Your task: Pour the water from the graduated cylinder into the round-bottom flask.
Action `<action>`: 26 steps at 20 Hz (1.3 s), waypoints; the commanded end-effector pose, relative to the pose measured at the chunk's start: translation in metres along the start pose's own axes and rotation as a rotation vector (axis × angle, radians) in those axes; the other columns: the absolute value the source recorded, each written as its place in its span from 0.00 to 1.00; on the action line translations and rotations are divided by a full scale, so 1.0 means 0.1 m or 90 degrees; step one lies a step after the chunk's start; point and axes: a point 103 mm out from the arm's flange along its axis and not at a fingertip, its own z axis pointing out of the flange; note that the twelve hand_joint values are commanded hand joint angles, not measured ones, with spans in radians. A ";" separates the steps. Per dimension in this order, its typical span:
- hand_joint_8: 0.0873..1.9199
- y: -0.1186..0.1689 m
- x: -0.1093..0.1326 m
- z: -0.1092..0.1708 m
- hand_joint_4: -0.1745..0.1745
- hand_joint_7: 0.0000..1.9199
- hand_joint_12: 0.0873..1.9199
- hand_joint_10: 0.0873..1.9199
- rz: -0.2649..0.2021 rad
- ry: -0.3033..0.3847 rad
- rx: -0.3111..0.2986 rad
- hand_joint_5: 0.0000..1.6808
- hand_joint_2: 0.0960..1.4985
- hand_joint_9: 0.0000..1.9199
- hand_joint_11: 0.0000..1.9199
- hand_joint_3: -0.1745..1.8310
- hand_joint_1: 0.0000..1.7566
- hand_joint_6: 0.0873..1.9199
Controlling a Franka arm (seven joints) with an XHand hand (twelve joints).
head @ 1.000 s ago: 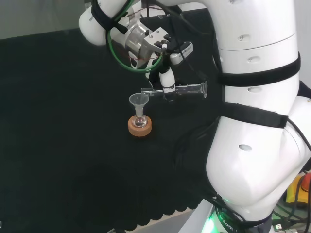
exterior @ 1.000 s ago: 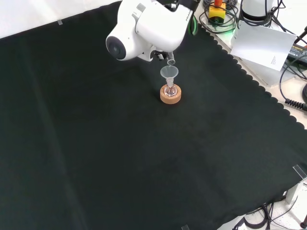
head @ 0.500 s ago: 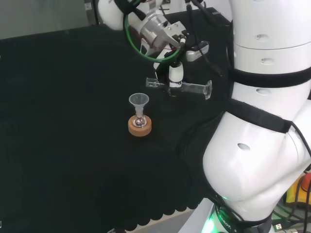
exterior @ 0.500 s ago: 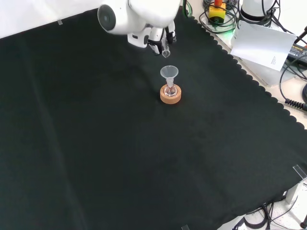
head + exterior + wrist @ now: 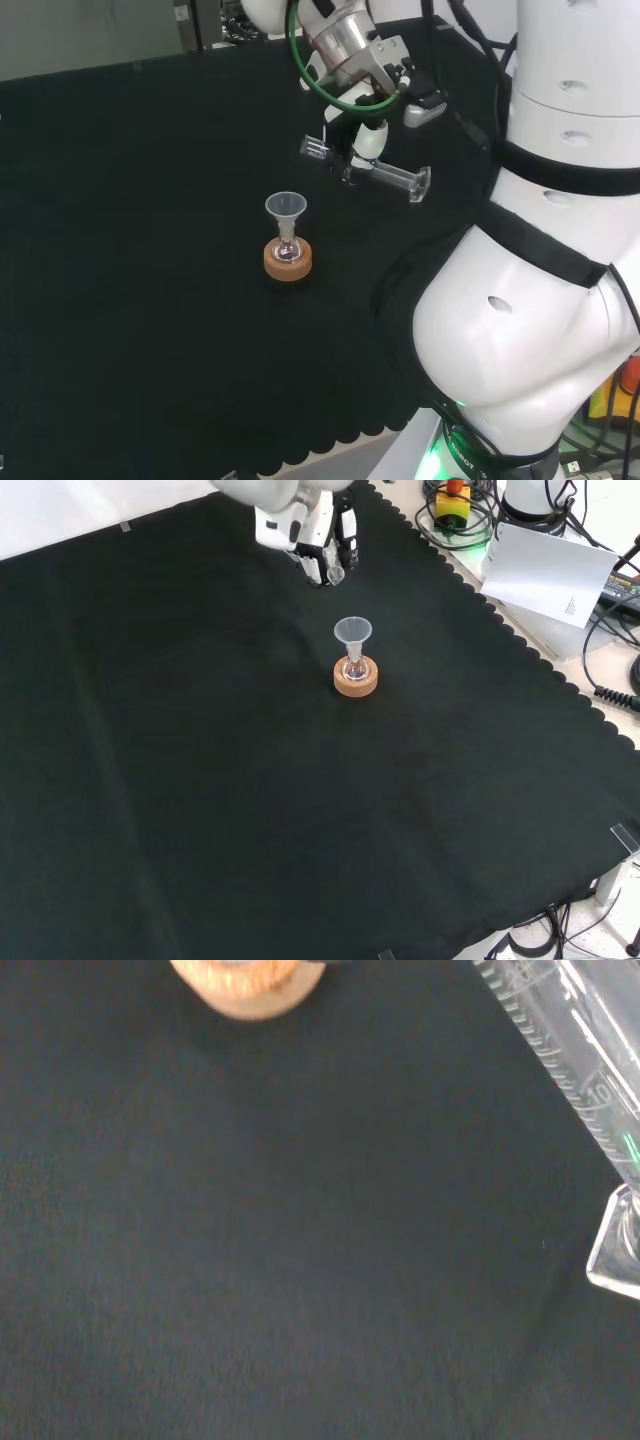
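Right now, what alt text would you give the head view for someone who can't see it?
The hand holds a clear cylinder nearly level above black cloth. Left of it, a funnel sits in a small flask on a cork ring.

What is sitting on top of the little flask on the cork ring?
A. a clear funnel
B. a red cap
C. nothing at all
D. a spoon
A. A clear funnel stands in the neck of the flask, which rests on the cork ring on the black cloth; the front view shows the same cone above the ring.
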 end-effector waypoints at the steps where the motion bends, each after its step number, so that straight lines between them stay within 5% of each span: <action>1: 0.48 0.05 -0.13 -0.05 0.00 0.54 0.34 0.00 -0.035 0.030 -0.165 0.59 0.72 0.77 0.68 0.09 0.72 0.49; 13: 0.48 0.27 -0.41 -0.17 0.00 0.53 0.34 0.00 -0.080 0.079 -0.365 0.59 0.72 0.76 0.67 0.09 0.72 0.49; 26: 0.49 0.61 -0.54 -0.19 0.00 0.53 0.34 0.00 -0.140 0.155 -0.461 0.58 0.72 0.76 0.67 0.09 0.72 0.50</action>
